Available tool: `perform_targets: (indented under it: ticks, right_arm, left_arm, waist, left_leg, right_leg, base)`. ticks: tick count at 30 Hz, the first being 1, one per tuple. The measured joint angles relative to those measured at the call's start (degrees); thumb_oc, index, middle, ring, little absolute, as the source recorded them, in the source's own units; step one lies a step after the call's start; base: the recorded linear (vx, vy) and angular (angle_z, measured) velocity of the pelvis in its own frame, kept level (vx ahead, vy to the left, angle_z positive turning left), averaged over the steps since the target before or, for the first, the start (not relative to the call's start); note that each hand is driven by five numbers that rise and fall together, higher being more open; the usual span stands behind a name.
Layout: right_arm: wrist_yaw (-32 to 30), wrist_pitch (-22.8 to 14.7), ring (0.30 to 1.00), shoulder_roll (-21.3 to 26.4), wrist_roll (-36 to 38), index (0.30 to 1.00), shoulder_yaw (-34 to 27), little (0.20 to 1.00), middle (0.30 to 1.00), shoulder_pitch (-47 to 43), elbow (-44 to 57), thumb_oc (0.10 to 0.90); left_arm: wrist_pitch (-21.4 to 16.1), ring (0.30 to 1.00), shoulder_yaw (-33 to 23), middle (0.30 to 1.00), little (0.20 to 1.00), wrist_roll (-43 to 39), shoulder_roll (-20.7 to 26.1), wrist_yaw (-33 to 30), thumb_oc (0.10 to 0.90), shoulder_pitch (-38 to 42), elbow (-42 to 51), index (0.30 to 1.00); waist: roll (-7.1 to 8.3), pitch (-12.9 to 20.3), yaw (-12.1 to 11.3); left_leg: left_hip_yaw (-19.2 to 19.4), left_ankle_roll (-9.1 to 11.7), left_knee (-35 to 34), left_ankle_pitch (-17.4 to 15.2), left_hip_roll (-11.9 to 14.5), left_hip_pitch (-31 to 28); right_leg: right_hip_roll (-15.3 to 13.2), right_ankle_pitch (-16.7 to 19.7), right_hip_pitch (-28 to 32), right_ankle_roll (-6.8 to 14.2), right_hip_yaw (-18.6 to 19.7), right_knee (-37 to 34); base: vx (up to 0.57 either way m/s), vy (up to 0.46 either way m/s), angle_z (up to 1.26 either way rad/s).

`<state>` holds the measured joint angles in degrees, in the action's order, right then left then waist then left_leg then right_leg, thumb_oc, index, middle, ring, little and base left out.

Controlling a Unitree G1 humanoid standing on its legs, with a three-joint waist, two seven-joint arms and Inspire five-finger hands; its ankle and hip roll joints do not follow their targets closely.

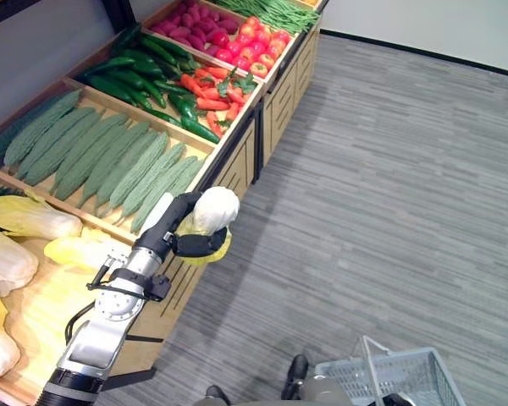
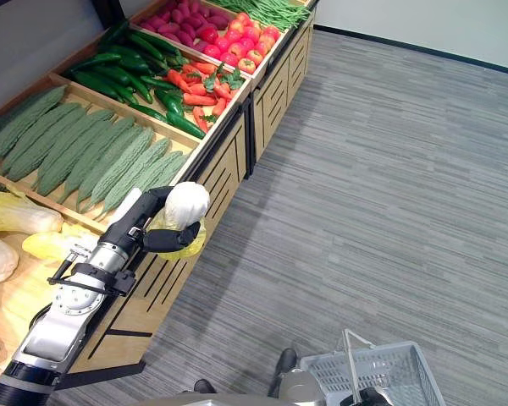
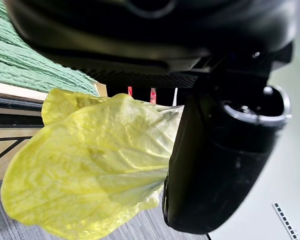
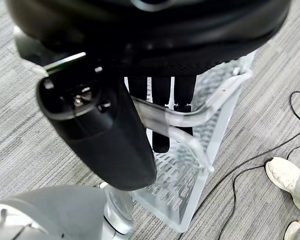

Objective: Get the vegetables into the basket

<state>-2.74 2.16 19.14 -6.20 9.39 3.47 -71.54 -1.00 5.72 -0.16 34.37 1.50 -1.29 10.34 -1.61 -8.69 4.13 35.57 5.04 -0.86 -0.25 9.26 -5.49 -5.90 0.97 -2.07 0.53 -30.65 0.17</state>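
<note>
My left hand point(image 1: 186, 235) is shut on a napa cabbage point(image 1: 212, 211), white at one end with yellow-green leaves point(image 3: 95, 165), held in the air just past the front edge of the wooden produce stand point(image 1: 237, 165). Its thumb point(image 3: 215, 165) curls round the leaves. Low at the right, my right hand point(image 4: 160, 110) is shut on the clear handle point(image 4: 190, 135) of a pale plastic basket point(image 1: 389, 376), whose mesh shows empty where visible.
The stand's bins hold more cabbages point(image 1: 34, 218), bitter gourds point(image 1: 110, 156), green and red peppers point(image 1: 173, 89), tomatoes point(image 1: 258, 38) and green beans point(image 1: 275, 13). Grey carpet point(image 1: 389, 186) spreads to the right. A person's white shoe point(image 4: 285, 175) stands near the basket.
</note>
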Motion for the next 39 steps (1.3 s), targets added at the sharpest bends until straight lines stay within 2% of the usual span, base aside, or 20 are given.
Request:
perform_targets:
  ticks: [3,4,5,6,7,8,9,10,11,13,14,15,17,18,20,22,27,32,35,39]
  right_arm:
    - [-0.06,-0.18,0.3,0.28,0.32,0.3,-0.2,0.3,0.3,0.02,0.18,0.4]
    - [-0.04,-0.5,0.3,0.52,0.37,0.3,-0.06,0.3,0.3,-0.01,0.06,0.4]
    - [-0.12,-0.67,0.3,0.6,0.36,0.3,-0.06,0.3,0.3,-0.28,-0.06,0.4]
    - [-0.14,-0.8,0.3,0.59,0.31,0.3,0.24,0.3,0.3,-1.0,-0.58,0.4]
    - [0.02,-1.16,0.3,1.01,0.27,0.3,1.23,0.3,0.3,-1.52,-0.56,0.4]
    - [0.02,-1.29,0.3,1.22,0.3,0.3,1.22,0.3,0.3,-1.67,-0.36,0.4]
    - [-0.04,-1.43,0.3,1.47,0.33,0.3,1.21,0.3,0.3,-2.34,0.05,0.4]
    - [-0.06,-1.52,0.3,1.44,0.36,0.3,1.19,0.3,0.3,-2.95,0.27,0.4]
    - [-0.18,-1.72,0.3,1.53,0.32,0.3,1.26,0.3,0.3,-4.25,0.37,0.4]
    - [-0.07,-2.28,0.3,1.77,0.3,0.3,1.46,0.3,0.3,-5.91,1.19,0.4]
    - [0.01,-2.3,0.3,1.88,0.29,0.3,1.67,0.3,0.3,-6.01,1.21,0.4]
    - [-0.33,-3.06,0.3,2.31,0.41,0.3,2.26,0.3,0.3,-6.14,1.18,0.4]
    - [-0.95,-2.67,0.3,1.86,1.61,0.3,1.43,0.3,0.3,-6.12,2.28,0.4]
    - [-1.26,-2.52,0.3,1.83,2.73,0.3,0.68,0.3,0.3,-5.57,2.63,0.4]
    - [-2.09,-1.6,0.3,2.08,3.44,0.3,-0.13,0.3,0.3,-4.41,4.31,0.4]
    - [-2.19,-1.29,0.3,2.21,4.7,0.3,-0.01,0.3,0.3,-3.52,6.34,0.4]
    - [-1.65,1.38,0.3,3.63,4.77,0.3,2.44,0.3,0.3,-4.9,17.29,0.4]
    - [-1.4,1.55,0.3,6.59,4.76,0.3,2.93,0.3,0.3,-6.57,28.22,0.4]
    - [-1.46,1.37,0.3,7.83,4.47,0.3,2.94,0.3,0.3,-8.73,32.33,0.4]
    - [-1.45,2.3,0.3,8.21,4.31,0.3,4.32,0.3,0.3,-11.53,34.35,0.4]
  left_arm:
    - [-0.06,0.3,0.07,0.3,0.3,-0.9,-0.43,-0.14,0.4,0.0,-0.29,0.3]
    - [0.03,0.3,0.13,0.3,0.3,-1.06,-0.96,-0.24,0.4,-0.06,-1.1,0.3]
    - [0.28,0.3,0.02,0.3,0.3,-1.07,-1.15,-0.27,0.4,-0.43,-1.55,0.3]
    - [0.55,0.3,-0.3,0.3,0.3,-1.08,-1.13,-0.78,0.4,-1.4,-1.67,0.3]
    - [0.62,0.3,-0.44,0.3,0.3,-1.08,-1.25,-1.16,0.4,-2.27,-1.83,0.3]
    - [0.6,0.3,-0.42,0.3,0.3,-1.08,-1.22,-1.16,0.4,-2.65,-1.79,0.3]
    - [0.59,0.3,-0.36,0.3,0.3,-1.09,-1.53,-1.42,0.4,-2.66,-1.79,0.3]
    - [0.56,0.3,-0.36,0.3,0.3,-1.08,-1.74,-1.56,0.4,-2.64,-1.8,0.3]
    - [0.51,0.3,-0.29,0.3,0.3,-1.06,-1.81,-1.9,0.4,-2.37,-1.94,0.3]
    - [0.51,0.3,-0.16,0.3,0.3,-1.01,-1.77,-2.03,0.4,-2.19,-2.28,0.3]
    - [0.51,0.3,0.02,0.3,0.3,-1.0,-1.64,-2.03,0.4,-2.61,-2.33,0.3]
    - [0.43,0.3,1.25,0.3,0.3,-1.0,-1.18,-2.0,0.4,-2.32,-2.23,0.3]
    - [0.46,0.3,1.93,0.3,0.3,-1.01,1.39,-1.63,0.4,-2.48,-1.69,0.3]
    - [0.5,0.3,1.93,0.3,0.3,-1.01,2.46,-1.42,0.4,-2.43,-1.68,0.3]
    - [0.57,0.3,1.87,0.3,0.3,-1.12,3.67,-1.44,0.4,-2.67,-1.65,0.3]
    - [0.57,0.3,1.75,0.3,0.3,-1.22,4.55,-1.45,0.4,-2.64,-1.46,0.3]
    - [0.69,0.3,2.88,0.3,0.3,-2.11,5.14,-0.98,0.4,-2.05,-1.9,0.3]
    - [0.89,0.3,9.36,0.3,0.3,-0.92,4.96,0.47,0.4,1.56,-4.6,0.3]
    - [1.01,0.3,12.93,0.3,0.3,-0.87,1.31,0.89,0.4,5.37,-8.41,0.3]
    - [1.28,0.3,16.45,0.3,0.3,0.84,-2.08,0.93,0.4,9.0,-13.11,0.3]
  waist:
    - [-0.36,0.15,0.04]
    - [0.07,0.17,-0.27]
    - [0.53,-0.07,-0.78]
    - [1.22,-0.37,-2.16]
    - [2.18,-0.89,-3.27]
    - [2.14,-0.91,-3.59]
    - [2.07,-0.95,-3.75]
    - [2.08,-0.96,-3.77]
    - [2.36,-1.14,-5.06]
    - [2.32,-1.82,-3.96]
    - [2.19,-1.83,-4.4]
    - [1.07,-2.34,-3.11]
    - [2.54,-2.37,-2.72]
    - [2.5,-2.38,-2.29]
    - [2.49,-2.43,-1.3]
    - [2.46,-2.41,-1.24]
    - [1.95,-2.55,-1.54]
    - [0.6,-2.04,-0.26]
    - [-1.2,-0.96,0.51]
    - [-2.59,-0.19,1.02]
  left_leg:
    - [-1.04,0.2,2.75,0.08,0.49,0.88]
    - [-2.07,0.18,6.28,0.11,0.83,2.25]
    - [-3.1,0.23,10.54,0.02,1.09,3.22]
    - [-5.35,0.35,16.61,-0.11,1.97,4.87]
    - [-10.7,2.44,19.92,-1.43,2.61,6.97]
    - [-13.51,4.05,18.94,-2.19,2.47,7.18]
    - [-20.24,5.09,13.99,-2.23,1.14,7.9]
    - [-23.44,5.03,11.1,-2.21,0.5,8.25]
    - [-31.92,4.59,2.45,-1.38,-1.36,8.38]
    - [-34.66,3.73,0.56,1.45,-1.41,10.86]
    - [-36.85,3.35,-0.72,2.8,-1.62,10.82]
    - [-36.6,0.96,0.94,5.0,-1.93,12.05]
    - [-32.32,-0.83,-2.82,5.14,-4.35,10.42]
    - [-31.16,-1.76,-4.26,5.96,-5.65,9.8]
    - [-30.03,-3.34,-4.28,5.9,-7.59,8.95]
    - [-29.26,-4.03,-4.24,5.41,-8.38,8.3]
    - [-27.01,-3.73,-4.28,4.98,-7.73,7.2]
    - [-25.3,-2.51,-4.57,4.18,-6.62,6.48]
    - [-24.93,-2.23,-4.57,4.19,-6.15,6.52]
    - [-24.62,-2.82,-4.45,4.71,-5.86,6.79]
  right_leg:
    - [0.21,0.11,0.82,0.1,-0.31,-0.95]
    - [-0.74,0.13,0.94,0.03,0.04,-1.06]
    - [-0.47,0.34,0.95,-0.39,0.83,-1.42]
    - [-0.67,0.5,1.38,-0.79,3.31,-1.62]
    - [-1.04,0.68,1.5,-1.45,5.51,-2.05]
    - [-0.77,0.92,1.85,-1.54,6.14,-2.75]
    - [-0.08,1.27,1.84,-1.52,8.04,-3.71]
    - [0.41,1.32,1.68,-0.52,9.54,-4.39]
    - [1.1,2.07,0.54,0.24,13.28,-5.13]
    - [1.99,2.85,-0.15,0.43,15.81,-5.41]
    - [2.52,2.83,-0.26,0.35,17.4,-5.25]
    - [2.85,2.99,-0.25,0.84,19.67,-5.45]
    - [0.03,3.51,-2.14,2.09,22.48,-5.33]
    - [-1.34,4.67,-2.45,3.56,22.37,-5.44]
    - [-3.4,5.37,-2.02,4.23,22.8,-5.22]
    - [-3.88,5.24,-1.71,4.43,23.49,-5.2]
    - [-3.3,5.23,-1.88,4.46,25.48,-5.19]
    - [-2.24,4.94,-2.13,4.96,27.27,-5.49]
    - [-1.75,4.84,-2.41,5.15,27.51,-5.49]
    - [-1.4,5.26,-2.83,4.55,27.64,-5.46]
  base:
    - [-0.01,-0.212,0.05]
    - [0.0,-0.107,-0.11]
    - [0.0,-0.098,-0.51]
    - [0.05,0.024,-0.87]
    - [0.03,0.035,-0.92]
    - [0.16,0.142,-0.81]
    - [0.11,0.118,-0.66]
    - [0.16,0.146,-1.09]
    - [0.09,0.085,-1.09]
    - [0.09,0.116,-1.0]
    - [0.11,0.235,-1.15]
    - [0.15,0.267,-1.02]
    - [0.14,0.248,-0.92]
    - [0.07,0.154,-0.56]
    - [0.04,0.095,-0.19]
    - [0.03,0.082,-0.17]
    - [0.03,0.055,-0.23]
    - [0.01,0.02,-0.2]
    - [0.01,-0.007,-0.1]
    - [0.0,-0.02,-0.04]
